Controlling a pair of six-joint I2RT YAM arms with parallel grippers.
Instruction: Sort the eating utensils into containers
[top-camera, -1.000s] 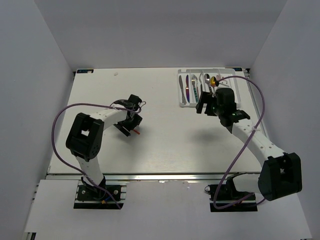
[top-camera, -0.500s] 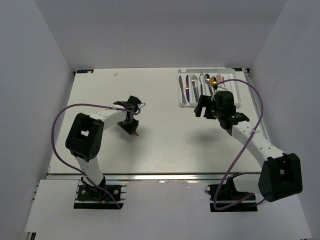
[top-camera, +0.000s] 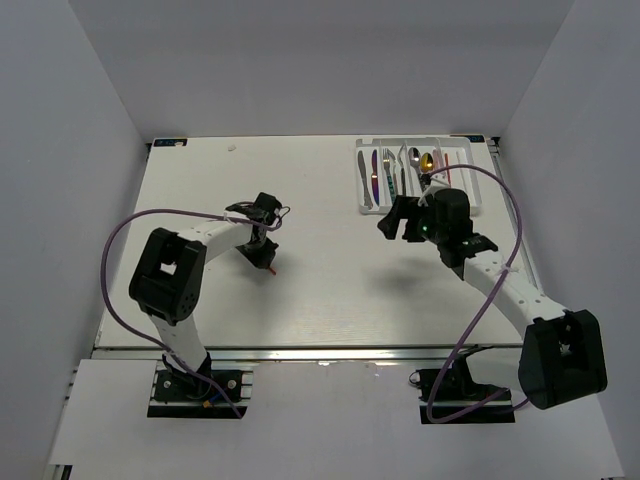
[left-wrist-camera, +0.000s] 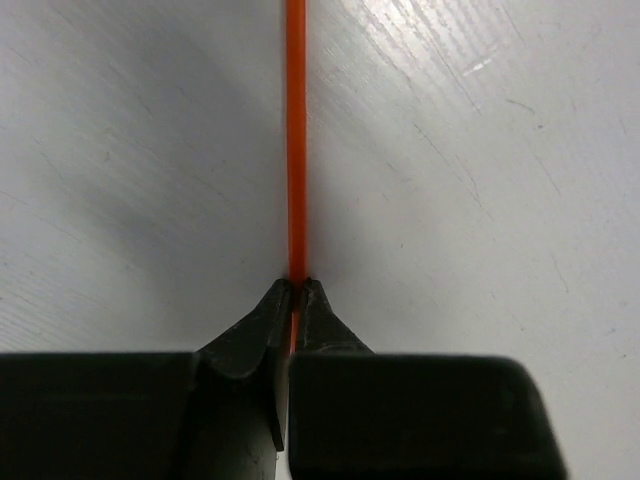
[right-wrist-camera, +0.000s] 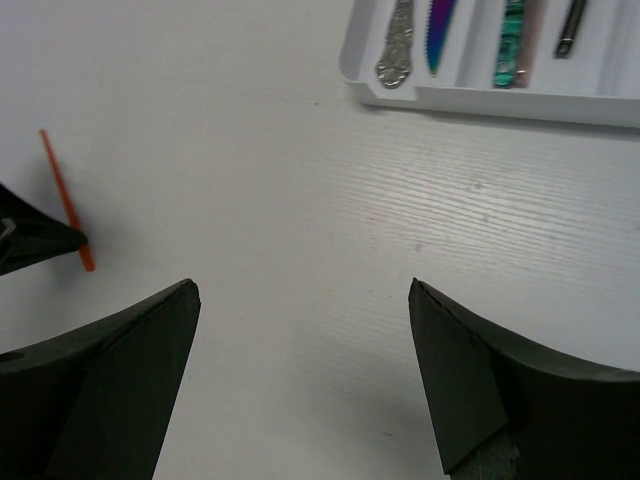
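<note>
Top view: cutlery tray (top-camera: 360, 185) sat at the table's (top-camera: 330, 300) far right corner; several utensils (top-camera: 385, 172) already lay in its compartments, so I judged the sort mostly done; the only loose piece I could see was an orange chopstick (top-camera: 273, 266) on the table's left half, roughly midway between the near and far edges. Left arm had its forearm reaching right, wrist tipped down, left gripper (top-camera: 264, 256) at the table on that chopstick; right arm stretched forward, right gripper (top-camera: 392, 222) hanging just on the near side of the tray.

Left wrist view: jaws clenched on the chopstick, tips pinching it near one end; the rest ran straight away over bare table; thin grip, slip on lift possible in my judgement.

Right wrist view: jaws spread wide, nothing between them; tray's near left corner showed at the top with a silver handle (right-wrist-camera: 397, 62), purple blade (right-wrist-camera: 441, 28) and teal handle (right-wrist-camera: 511, 55) inside; chopstick at the left margin. Left to do, my call: lift, carry, drop it in a slot.
</note>
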